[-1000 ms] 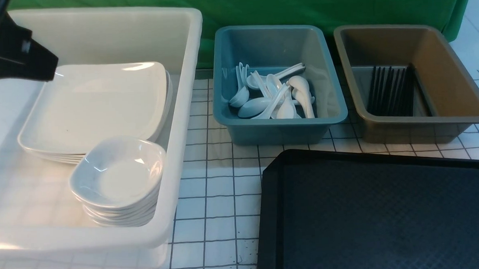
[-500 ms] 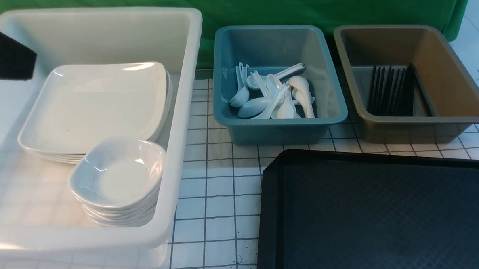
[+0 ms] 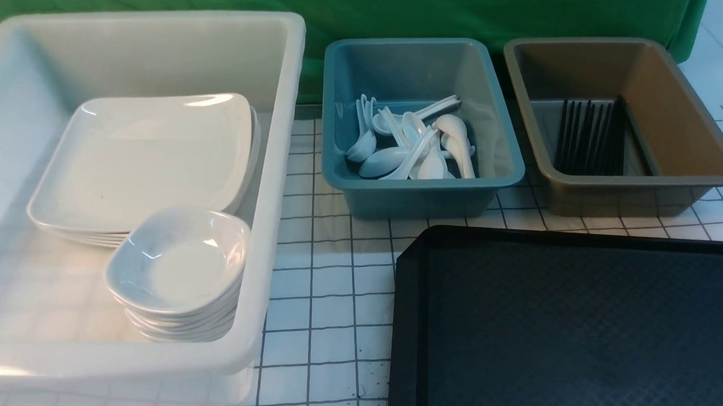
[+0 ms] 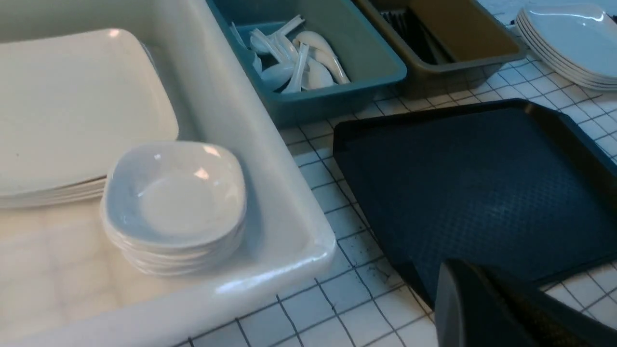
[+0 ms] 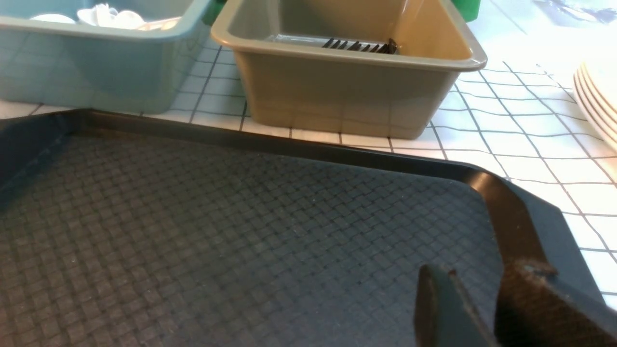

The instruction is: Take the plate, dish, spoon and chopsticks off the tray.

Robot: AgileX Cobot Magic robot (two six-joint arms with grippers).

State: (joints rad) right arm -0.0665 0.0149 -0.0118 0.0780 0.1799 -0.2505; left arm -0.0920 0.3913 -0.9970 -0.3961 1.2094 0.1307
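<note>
Black tray [image 3: 574, 322] lying bare, clearing seemingly finishing; left gripper [image 4: 487, 308] moving pressed together, right gripper [image 5: 482, 308] hovering part-spread, pinching nothing; next: retracting.

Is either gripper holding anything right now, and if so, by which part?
Nothing is held. The left gripper is shut on nothing off to the side of the tray. The right gripper hangs over the bare tray with an empty gap between its fingers.

Neither arm shows in the front view; the left gripper [image 4: 487, 308] appears only in its own wrist view, jaws pressed together and empty, while the right gripper [image 5: 477, 308] shows parted, empty fingers in its own.
</note>
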